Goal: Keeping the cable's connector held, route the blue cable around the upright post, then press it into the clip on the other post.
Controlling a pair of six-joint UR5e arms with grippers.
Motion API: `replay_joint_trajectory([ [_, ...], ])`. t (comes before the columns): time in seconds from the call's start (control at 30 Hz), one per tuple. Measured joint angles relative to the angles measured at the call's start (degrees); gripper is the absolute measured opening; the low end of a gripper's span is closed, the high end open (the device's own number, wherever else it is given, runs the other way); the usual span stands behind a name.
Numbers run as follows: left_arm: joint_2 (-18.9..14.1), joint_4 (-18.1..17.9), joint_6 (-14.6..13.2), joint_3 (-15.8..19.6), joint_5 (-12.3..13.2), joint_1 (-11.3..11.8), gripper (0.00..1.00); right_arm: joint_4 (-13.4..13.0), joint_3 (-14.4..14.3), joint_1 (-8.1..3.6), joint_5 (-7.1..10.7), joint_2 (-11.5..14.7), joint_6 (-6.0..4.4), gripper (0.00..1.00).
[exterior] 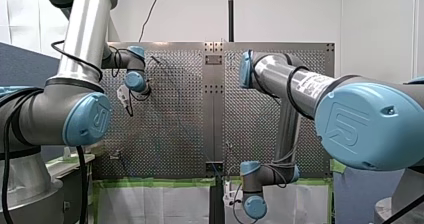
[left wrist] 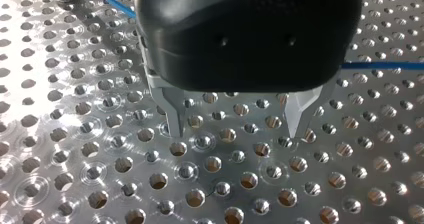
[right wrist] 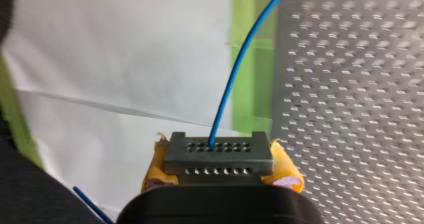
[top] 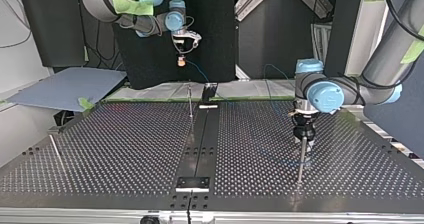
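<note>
Clamped the connector [right wrist: 219,156], a grey block, between the yellow pads [right wrist: 285,166] of my right gripper [right wrist: 219,179], off the edge of the perforated table [right wrist: 360,114] and over a white sheet [right wrist: 115,64] bordered by green tape [right wrist: 250,59]. Saw the blue cable [right wrist: 239,74] leave the connector's upper row of holes and curve up toward the table. Held my left gripper [left wrist: 237,131] open and empty, its two metal fingers [left wrist: 172,111] well apart, tips just above the table's holes. Saw the cable lying on the plate behind that gripper, showing on either side of its black body. Placed, in the top view, near the top of a thin upright post [top: 301,159] at that view's right. Noted a second post [top: 190,101] near the table's far middle; too small to tell whether it carried a clip.
</note>
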State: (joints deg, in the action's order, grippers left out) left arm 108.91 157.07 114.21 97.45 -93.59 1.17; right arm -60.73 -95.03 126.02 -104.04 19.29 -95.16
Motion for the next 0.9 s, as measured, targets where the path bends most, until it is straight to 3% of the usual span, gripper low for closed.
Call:
replay_joint_trajectory([
  [0.13,0.01,0.01,0.03,0.00,-0.32,0.02,1.00,-2.17,-2.17,-0.04,-0.40,2.13,0.52,0.00],
  [0.33,0.00,0.08,0.06,0.00,-0.80,0.04,1.00,-5.75,-5.75,0.11,-1.16,5.33,0.44,0.00],
  [0.57,-0.02,0.17,0.18,0.00,-1.09,0.04,1.00,-10.12,-10.13,-0.28,-2.47,6.06,-1.97,0.00],
  [0.73,-0.01,0.24,0.21,0.00,-1.11,0.01,1.00,-13.06,-13.07,-0.39,-3.01,6.08,-2.54,0.00],
  [0.9,-0.01,0.26,0.22,0.00,-1.11,-0.03,1.00,-15.99,-15.99,-0.91,-3.14,6.10,-3.85,0.00],
])
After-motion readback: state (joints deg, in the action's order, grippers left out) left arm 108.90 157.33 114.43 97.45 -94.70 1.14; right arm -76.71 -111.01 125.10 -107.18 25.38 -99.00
